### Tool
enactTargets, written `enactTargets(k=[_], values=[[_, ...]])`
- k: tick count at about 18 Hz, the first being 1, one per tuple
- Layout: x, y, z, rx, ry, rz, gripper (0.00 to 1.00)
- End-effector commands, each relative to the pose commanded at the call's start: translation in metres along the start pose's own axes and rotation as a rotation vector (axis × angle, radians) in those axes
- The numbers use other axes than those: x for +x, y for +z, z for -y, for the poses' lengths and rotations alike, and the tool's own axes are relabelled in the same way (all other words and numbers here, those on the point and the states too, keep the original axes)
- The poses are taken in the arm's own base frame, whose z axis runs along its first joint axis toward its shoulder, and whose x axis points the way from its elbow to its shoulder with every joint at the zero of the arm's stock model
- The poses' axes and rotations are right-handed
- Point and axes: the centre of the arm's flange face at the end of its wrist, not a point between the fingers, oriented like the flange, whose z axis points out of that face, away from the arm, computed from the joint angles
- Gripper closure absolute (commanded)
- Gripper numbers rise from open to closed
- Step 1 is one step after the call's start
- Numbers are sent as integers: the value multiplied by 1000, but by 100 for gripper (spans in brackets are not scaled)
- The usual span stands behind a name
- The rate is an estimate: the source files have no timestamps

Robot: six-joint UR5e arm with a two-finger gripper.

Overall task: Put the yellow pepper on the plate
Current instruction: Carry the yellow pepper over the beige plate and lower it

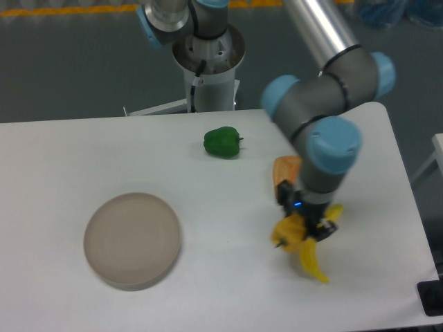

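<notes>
Right now the gripper (pixel 302 230) is clamped on the yellow pepper (pixel 289 232) — fingers closed around it, pepper's stem end poking out to the left. The pepper is held clear of the table (pixel 228 207). It is towards the right side of the table, just left of the banana (pixel 313 260); the banana's upper end shows to the right of the gripper, its middle is hidden, its lower tip points down-right towards the table's front edge.

Arm (pixel 325 104) comes in from the top right, grey links w/ light-blue joint caps, wrist pointing down over the pepper. A small blue light shows on the gripper body.

Orange wedge-shaped item (pixel 284 168) lies just behind the gripper, partly covered by the wrist — only its left part shows.

Plate (pixel 132 238) is on the left half of the table, well apart from the pepper, nothing on it. Green bell pepper (pixel 222 142) sits near the table's back edge, about mid-width, stem to the right.

Robot base (pixel 207 55) stands beyond the back edge, on a dark floor w/ a yellow stripe at the very top.
</notes>
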Motion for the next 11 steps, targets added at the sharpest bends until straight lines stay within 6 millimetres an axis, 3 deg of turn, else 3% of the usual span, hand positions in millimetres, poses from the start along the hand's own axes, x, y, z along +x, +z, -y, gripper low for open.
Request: enactTargets(k=[7, 9, 11], values=[[118, 37, 79, -41, 62, -73, 92], [141, 42, 95, -48, 88, -83, 92], [150, 49, 102, -55, 91, -90, 92]])
